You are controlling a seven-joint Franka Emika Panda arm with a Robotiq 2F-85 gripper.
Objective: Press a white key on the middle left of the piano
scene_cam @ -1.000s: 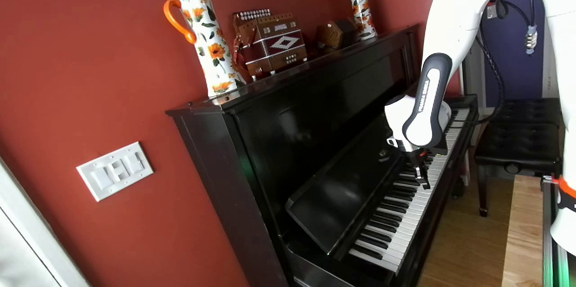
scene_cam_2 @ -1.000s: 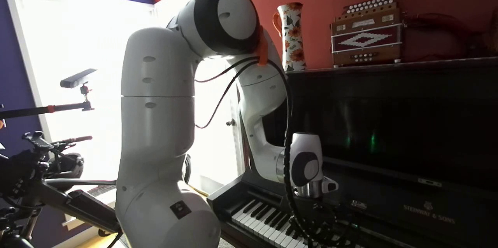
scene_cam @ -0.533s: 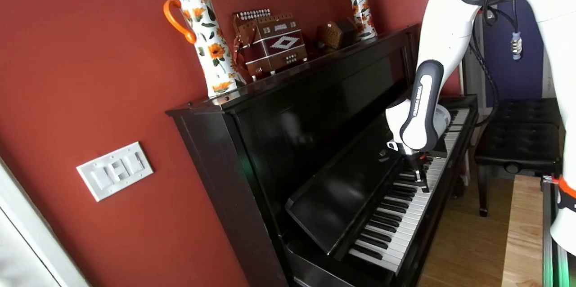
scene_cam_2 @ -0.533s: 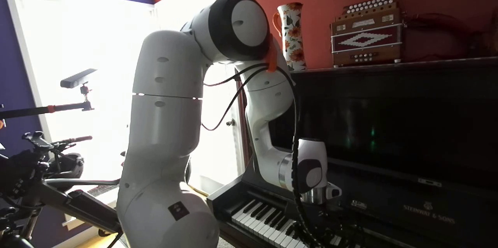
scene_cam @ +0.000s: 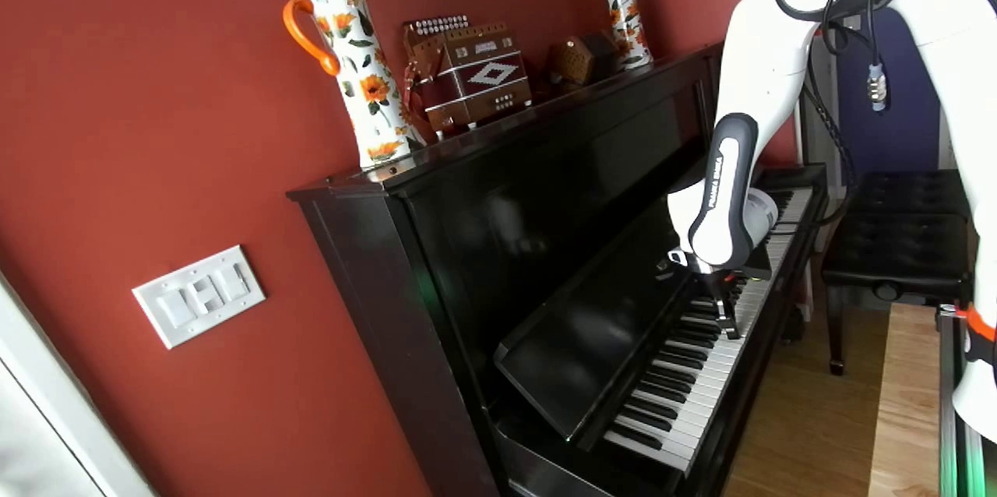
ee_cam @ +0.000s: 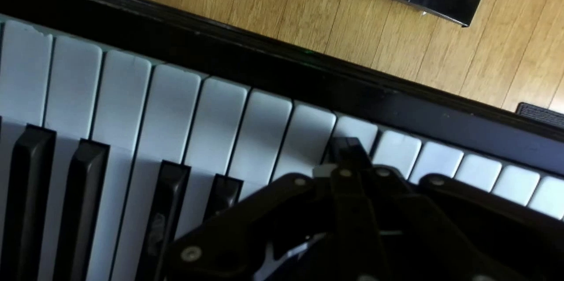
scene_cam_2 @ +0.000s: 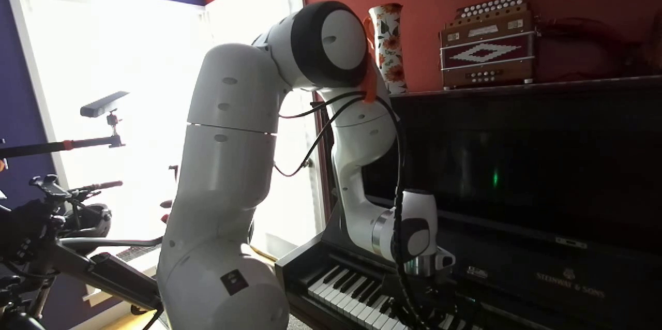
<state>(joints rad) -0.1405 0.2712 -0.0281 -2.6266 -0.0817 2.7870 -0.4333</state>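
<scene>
Looking through the wrist view, I find the gripper (ee_cam: 350,151) over a white key (ee_cam: 354,127), its fingers drawn together with nothing between them; whether the tips touch the key, I cannot tell. The black upright piano (scene_cam: 561,170) stands along the red wall (scene_cam: 195,92), an accordion (scene_cam: 479,80) and a floral pitcher (scene_cam: 362,68) on its top.

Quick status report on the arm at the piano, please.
Tool shut, at a white key. Piano keyboard uncovered; can't tell if the key is touched. Nothing visible in the way.
</scene>
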